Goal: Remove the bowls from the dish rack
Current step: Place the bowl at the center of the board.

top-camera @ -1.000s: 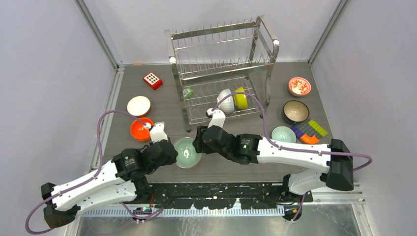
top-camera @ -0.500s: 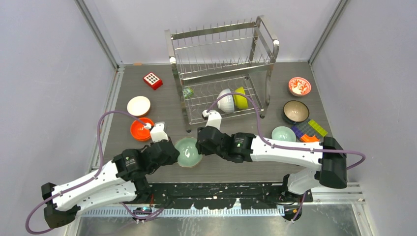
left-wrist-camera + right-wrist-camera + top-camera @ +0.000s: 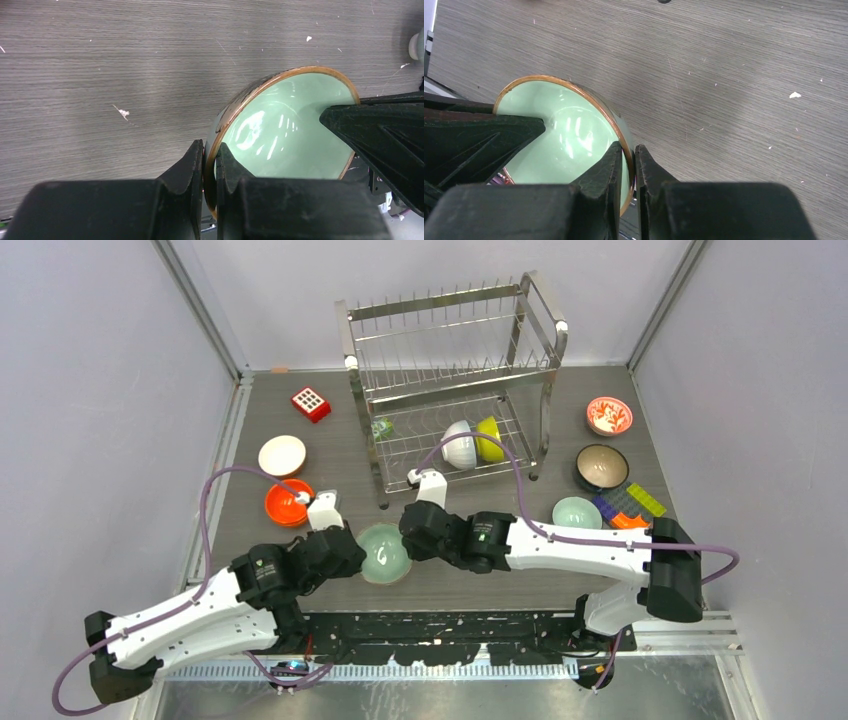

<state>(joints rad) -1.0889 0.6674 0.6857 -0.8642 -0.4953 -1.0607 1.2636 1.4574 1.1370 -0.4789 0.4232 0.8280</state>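
bowl between the arms [image 3: 383, 552]: glazed pale green, rimmed in brown
dish rack [image 3: 347, 340]: shiny steel
bowl in the rack [image 3: 489, 440]: lime-yellow
block [image 3: 311, 403]: red, dotted white
table [image 3: 340, 455]: grey woodgrain

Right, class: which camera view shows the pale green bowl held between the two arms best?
The left wrist view: the bowl is close up, its brown rim and glossy inside clear, with the left fingers pinching the rim. The right wrist view shows nearly as much from the opposite side. The top view shows it only small.
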